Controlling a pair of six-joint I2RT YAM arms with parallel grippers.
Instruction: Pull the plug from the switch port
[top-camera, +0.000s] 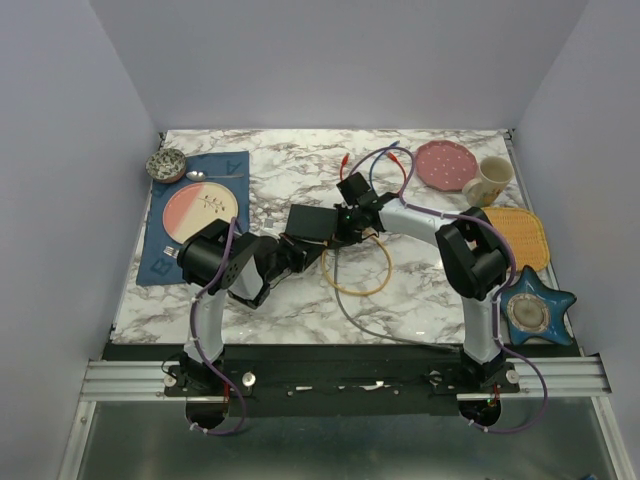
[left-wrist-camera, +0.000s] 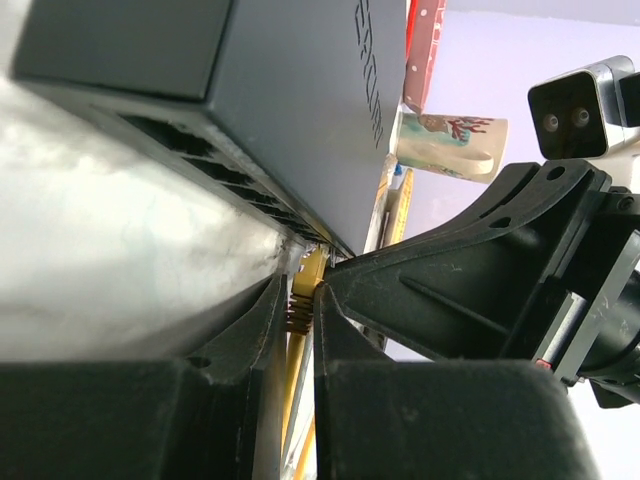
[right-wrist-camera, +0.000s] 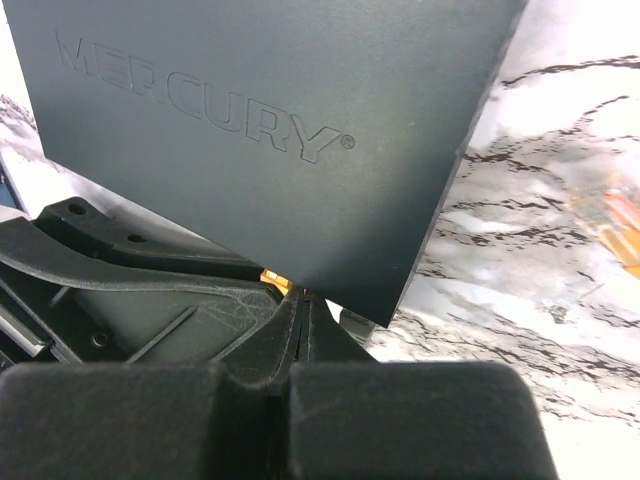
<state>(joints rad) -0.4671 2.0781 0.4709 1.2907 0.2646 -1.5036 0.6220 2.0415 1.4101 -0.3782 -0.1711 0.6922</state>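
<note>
Presently, my left gripper (left-wrist-camera: 300, 289): pinching the yellow plug (left-wrist-camera: 308, 263) at the switch's (left-wrist-camera: 290, 90) socket row (left-wrist-camera: 232, 176).
My right gripper (right-wrist-camera: 300, 308): fingers pressed together — tips by the switch's edge.

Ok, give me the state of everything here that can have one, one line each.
switch, has the plug in it.
plug, seated in the switch, not yet pulled out.
left gripper, jaws shut on the plug.
right gripper, jaws shut with nothing between them, at the switch's edge.
yellow cable, slack, lying in a loop.
mug, upright.
</note>
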